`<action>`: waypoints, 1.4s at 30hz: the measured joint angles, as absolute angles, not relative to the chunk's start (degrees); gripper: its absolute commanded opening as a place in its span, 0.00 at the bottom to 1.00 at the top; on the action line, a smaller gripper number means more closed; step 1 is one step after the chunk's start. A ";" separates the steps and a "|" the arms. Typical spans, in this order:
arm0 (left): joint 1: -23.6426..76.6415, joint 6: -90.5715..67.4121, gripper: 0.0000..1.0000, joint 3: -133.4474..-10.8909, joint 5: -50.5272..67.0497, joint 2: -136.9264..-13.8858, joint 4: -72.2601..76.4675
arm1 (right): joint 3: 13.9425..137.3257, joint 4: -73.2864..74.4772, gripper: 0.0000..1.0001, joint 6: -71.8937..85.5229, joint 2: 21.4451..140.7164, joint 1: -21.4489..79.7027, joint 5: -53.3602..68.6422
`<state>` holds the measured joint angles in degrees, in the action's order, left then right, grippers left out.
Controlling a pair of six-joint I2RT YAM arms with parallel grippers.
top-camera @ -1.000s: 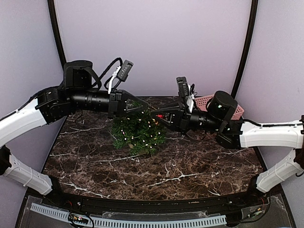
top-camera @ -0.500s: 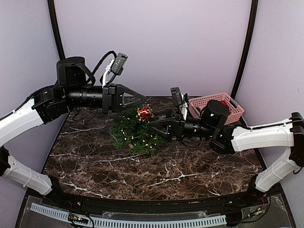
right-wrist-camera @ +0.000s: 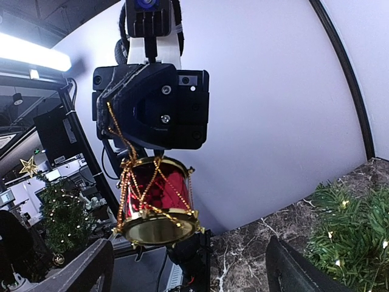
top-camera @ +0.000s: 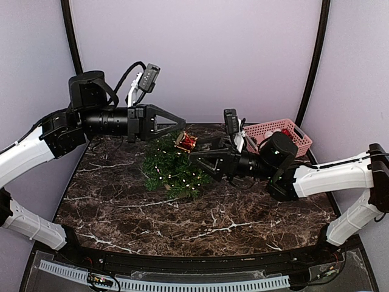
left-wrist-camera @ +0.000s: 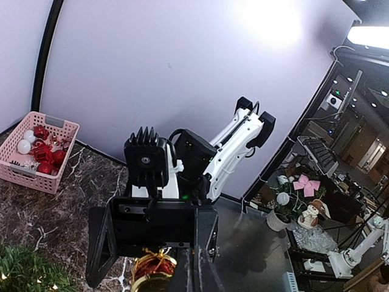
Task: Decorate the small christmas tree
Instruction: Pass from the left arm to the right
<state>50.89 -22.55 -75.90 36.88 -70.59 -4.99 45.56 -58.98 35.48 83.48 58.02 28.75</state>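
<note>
The small christmas tree [top-camera: 173,170] stands on the dark marbled counter [top-camera: 213,213], toward its far left of centre, with its tiny white lights lit. It also shows at the lower right of the right wrist view [right-wrist-camera: 352,237] and in the bottom left corner of the left wrist view [left-wrist-camera: 24,271].

The left tool [top-camera: 181,125] reaches in from the left above the tree, with its fingers pressed together on the gold cord [right-wrist-camera: 121,140] of a red drum ornament [top-camera: 186,142]. The drum [right-wrist-camera: 155,201] hangs free below the tool, tilted a little, with a gold rim and gold zigzag cord over its red side. From above it sits just over the tree's far right edge. Whether it brushes the needles cannot be told.

The right tool [top-camera: 200,163] comes in from the right and faces the left tool, with the drum between them. Its fingers [right-wrist-camera: 85,271] are spread wide and hold nothing. In its own wrist view the drum hangs above the gap and touches neither finger.

A pink plastic basket [top-camera: 302,145] sits at the far right corner of the counter, well apart from the tree. It holds red baubles [left-wrist-camera: 45,155] and a few white ones [left-wrist-camera: 24,146].
</note>
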 measured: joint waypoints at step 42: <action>50.74 -23.24 0.00 -74.41 35.79 -70.35 -2.96 | 48.21 -56.10 0.76 33.67 83.13 63.40 11.81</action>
